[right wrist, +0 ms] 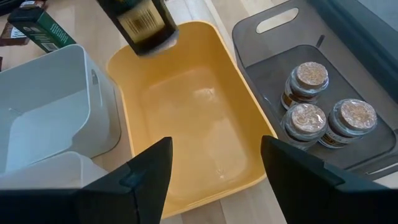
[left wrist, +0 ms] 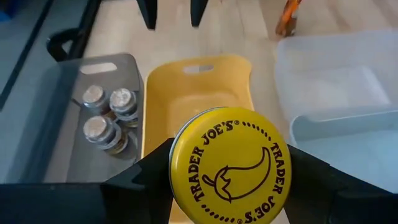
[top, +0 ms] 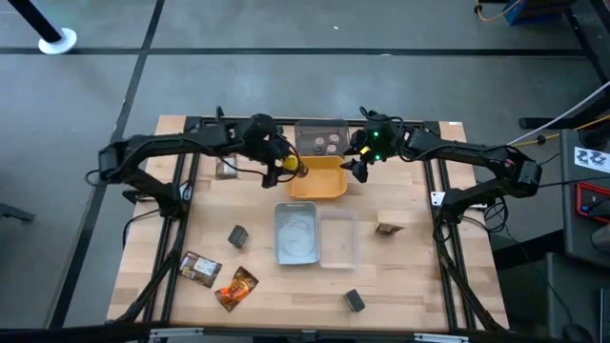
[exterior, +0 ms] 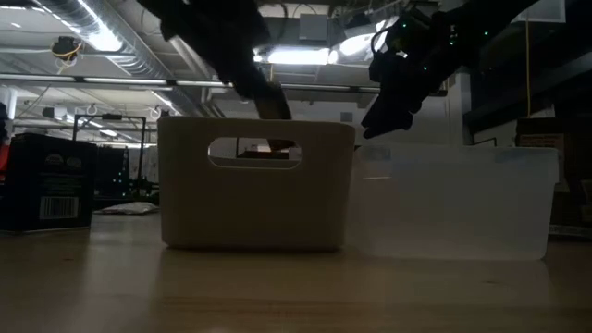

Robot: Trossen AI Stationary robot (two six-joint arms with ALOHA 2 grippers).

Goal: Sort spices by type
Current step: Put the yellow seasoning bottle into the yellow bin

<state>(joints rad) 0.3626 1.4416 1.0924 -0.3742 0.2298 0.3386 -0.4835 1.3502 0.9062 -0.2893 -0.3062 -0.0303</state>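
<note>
A yellow-lidded jar (left wrist: 230, 165) hangs clamped between the two dark fingers of the left gripper (top: 282, 164), poised above the left end of the yellow tray (top: 329, 186), whose floor lies bare beneath it. The right gripper (top: 357, 164) hovers at the tray's opposite end, its fingers spread apart and holding nothing. Just behind the yellow tray sits the grey tray (top: 307, 130), where three small round jars (right wrist: 323, 112) stand bunched in one corner, the rest of its floor free.

The right wrist view catches the jar's dark body and barcode label from below the lid; the left wrist view shows only the printed yellow lid, seen head-on. The low view, level with the table, has the pale-blue tray (exterior: 254, 185) and the clear tray (exterior: 458, 199) side by side and touching, walling off everything behind them, with both arms dark above.

From overhead, open wood surrounds the remaining spices: a dark grey cube box (top: 237, 235) left of the pale-blue tray, a second cube (top: 354, 301) near the front edge, a brown foil packet (top: 200, 270) and an orange foil packet (top: 236, 288) at the front left, all well apart from the arms. The light wooden table (top: 410, 276) stands on a grey floor in a workshop lit by ceiling strips
</note>
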